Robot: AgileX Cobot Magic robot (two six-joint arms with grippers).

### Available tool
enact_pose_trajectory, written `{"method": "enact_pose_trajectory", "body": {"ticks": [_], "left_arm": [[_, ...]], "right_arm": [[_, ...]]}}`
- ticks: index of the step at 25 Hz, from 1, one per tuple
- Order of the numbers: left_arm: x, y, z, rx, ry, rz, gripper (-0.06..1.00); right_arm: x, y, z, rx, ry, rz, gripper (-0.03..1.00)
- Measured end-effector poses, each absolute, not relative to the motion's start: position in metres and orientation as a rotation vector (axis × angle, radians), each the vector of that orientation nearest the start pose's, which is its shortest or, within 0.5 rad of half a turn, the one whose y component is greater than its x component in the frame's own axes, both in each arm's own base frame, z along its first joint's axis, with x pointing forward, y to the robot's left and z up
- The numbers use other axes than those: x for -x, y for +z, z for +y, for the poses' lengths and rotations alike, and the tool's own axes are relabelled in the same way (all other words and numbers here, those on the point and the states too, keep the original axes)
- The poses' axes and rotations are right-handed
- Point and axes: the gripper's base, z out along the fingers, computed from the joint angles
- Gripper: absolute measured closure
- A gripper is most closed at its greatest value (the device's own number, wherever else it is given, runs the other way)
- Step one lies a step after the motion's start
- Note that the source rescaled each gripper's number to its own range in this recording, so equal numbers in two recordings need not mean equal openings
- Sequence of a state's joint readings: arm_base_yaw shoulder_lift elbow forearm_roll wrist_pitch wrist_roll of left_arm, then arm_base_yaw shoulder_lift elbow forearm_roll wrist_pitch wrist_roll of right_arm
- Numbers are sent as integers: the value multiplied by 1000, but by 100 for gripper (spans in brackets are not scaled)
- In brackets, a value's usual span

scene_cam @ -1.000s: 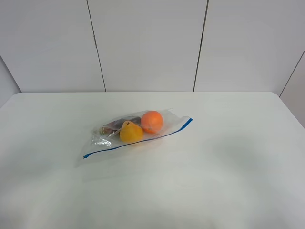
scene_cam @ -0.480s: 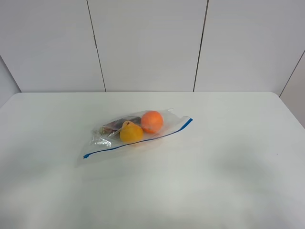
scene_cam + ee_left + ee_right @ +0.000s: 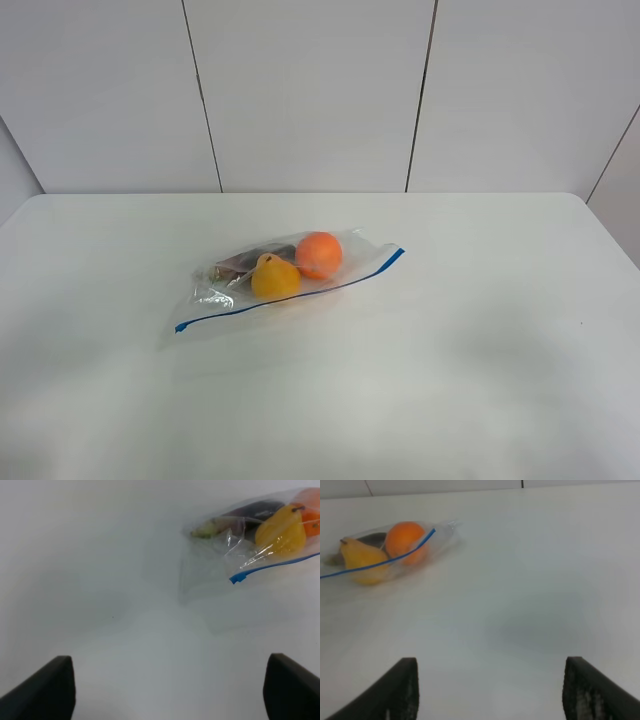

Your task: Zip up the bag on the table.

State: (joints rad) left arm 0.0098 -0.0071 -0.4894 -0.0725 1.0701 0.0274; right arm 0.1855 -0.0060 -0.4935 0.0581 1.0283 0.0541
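Observation:
The clear crinkly bag (image 3: 228, 292) lies on the white table (image 3: 460, 350) a little left of the middle. Its blue zipper strip (image 3: 290, 297) runs slantwise along the near edge. An orange fruit (image 3: 319, 254), a yellow fruit (image 3: 274, 277) and a dark item (image 3: 250, 261) show through it. Neither arm shows in the exterior high view. In the left wrist view the left gripper (image 3: 167, 690) is open and empty, well short of the bag (image 3: 220, 560). In the right wrist view the right gripper (image 3: 490, 692) is open and empty, far from the bag (image 3: 385, 550).
A white panelled wall (image 3: 310, 90) stands behind the table's far edge. The table's rounded far corners show at left and right. Bare tabletop lies all round the bag.

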Motion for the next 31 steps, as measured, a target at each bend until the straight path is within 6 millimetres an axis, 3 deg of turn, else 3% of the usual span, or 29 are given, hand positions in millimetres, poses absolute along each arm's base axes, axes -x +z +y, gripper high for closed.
{"method": "enact_pose_trajectory", "body": {"ticks": [31], "left_arm": [[5,274,-6,-22,-64,2056,3]], "right_arm": [[5,278,4,137,222,2013,-3]]}}
